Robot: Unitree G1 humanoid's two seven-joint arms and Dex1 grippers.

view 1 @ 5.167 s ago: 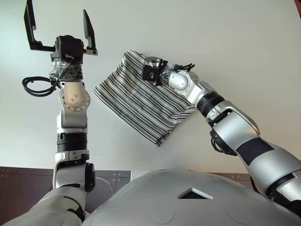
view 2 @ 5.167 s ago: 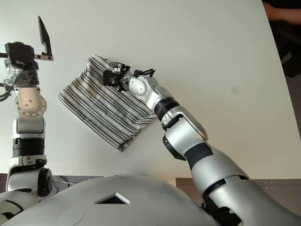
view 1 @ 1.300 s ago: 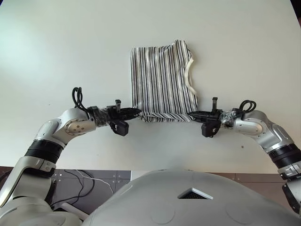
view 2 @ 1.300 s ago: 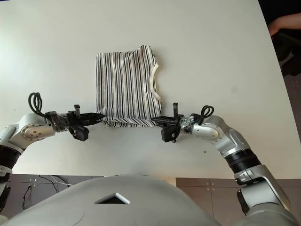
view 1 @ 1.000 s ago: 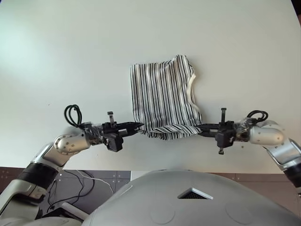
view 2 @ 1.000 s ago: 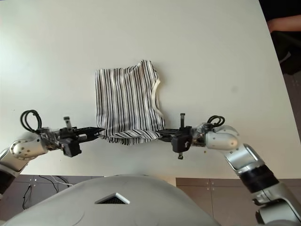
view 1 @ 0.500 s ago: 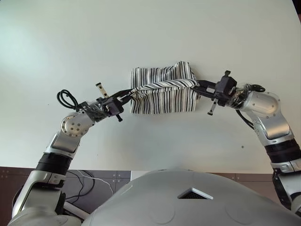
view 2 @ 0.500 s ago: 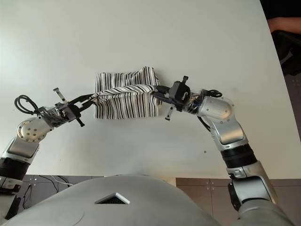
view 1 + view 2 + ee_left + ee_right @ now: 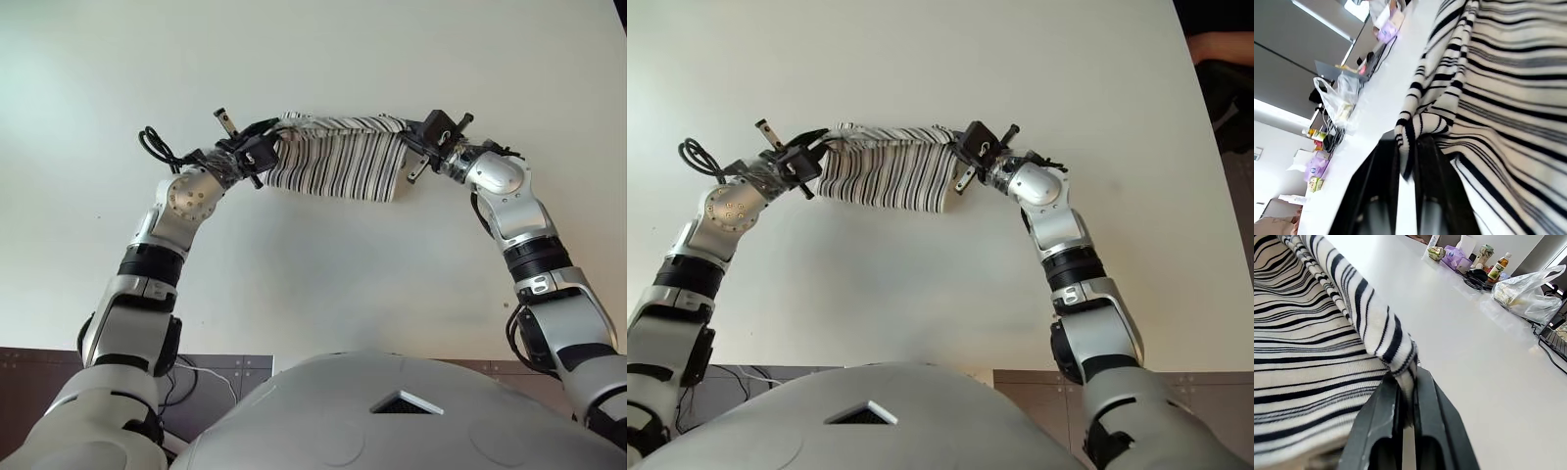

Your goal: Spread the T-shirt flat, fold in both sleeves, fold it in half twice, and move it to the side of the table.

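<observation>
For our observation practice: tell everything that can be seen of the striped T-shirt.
The T-shirt, a black-and-white striped knit, hangs folded into a broad rectangle, its far edge held up, over the far middle of the white table. The left gripper pinches its left end, the right gripper its right end, fingers shut on cloth.

Striped T-shirt (image 9: pixel 338 162) (folded rectangle), mid-table

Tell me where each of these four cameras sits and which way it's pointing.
Left eye view: on the head, looking forward and down at the table; the left gripper and right gripper show, pinching the T-shirt.
Right eye view: beside it, same scene.
Left wrist view: on the left wrist, looking along its fingers at the pinched T-shirt edge.
Right wrist view: likewise, right wrist.
Shared: all show the T-shirt.
</observation>
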